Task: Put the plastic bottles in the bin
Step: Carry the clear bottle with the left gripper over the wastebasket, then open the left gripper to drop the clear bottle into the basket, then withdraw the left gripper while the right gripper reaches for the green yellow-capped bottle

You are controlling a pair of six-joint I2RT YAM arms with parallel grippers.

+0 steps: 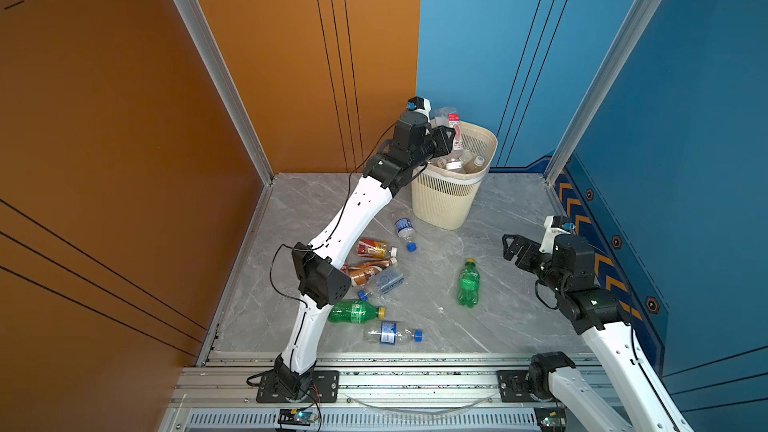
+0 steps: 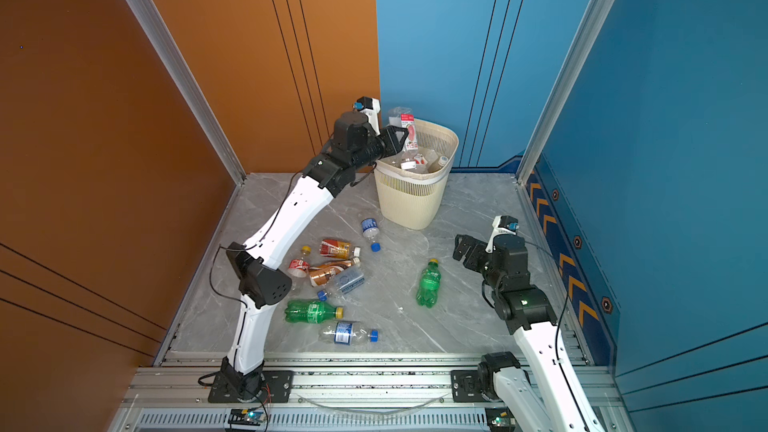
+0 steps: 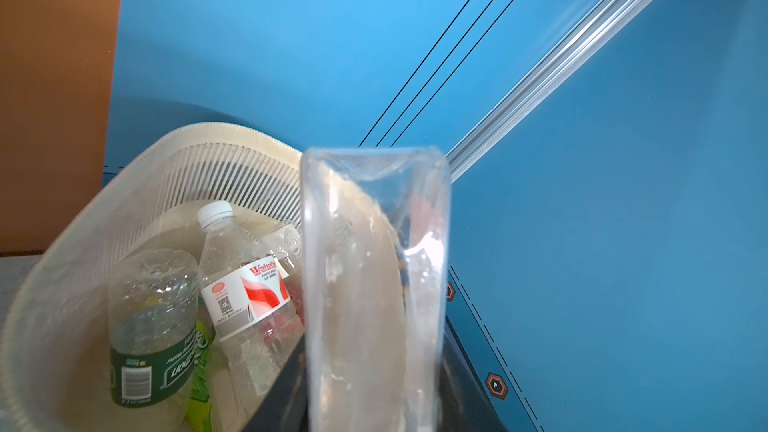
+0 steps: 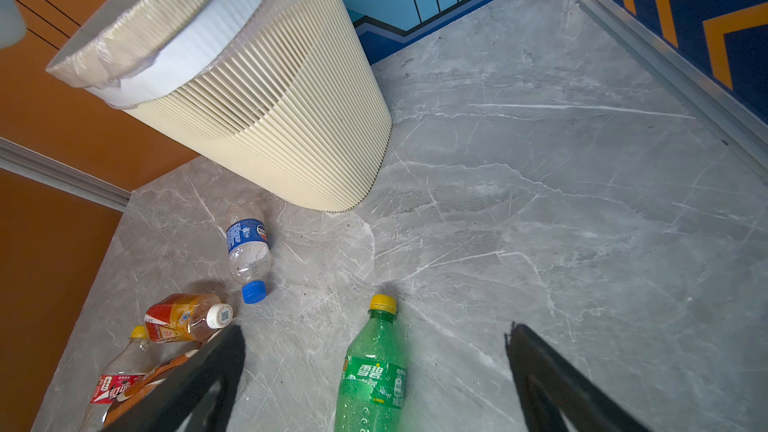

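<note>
- Both top views: grey marble floor [image 1: 498, 209], orange wall [image 1: 124, 118] on the left, blue wall [image 1: 478, 35] behind. The cream slotted bin [image 1: 449, 197] stands upright near the back.
- My left gripper [image 1: 448, 137] is clamped on a clear red-label bottle [image 1: 451, 120], held base up over the bin.
- My right gripper [image 1: 513, 248] hangs above the floor, jaws wide apart and empty, near a lone green Sprite bottle [image 1: 468, 284].
- Several more bottles lie beside my left arm.
- Left wrist view: the held bottle's clear base fills the middle. Inside the bin lie a Wahaha bottle [image 3: 245, 288] and a green-labelled bottle [image 3: 151, 326].
- Right wrist view: my fingers [image 4: 199, 384] are spread, gripping nothing. A blue-cap water bottle [image 4: 247, 243] lies just beside the bin's base.
</note>
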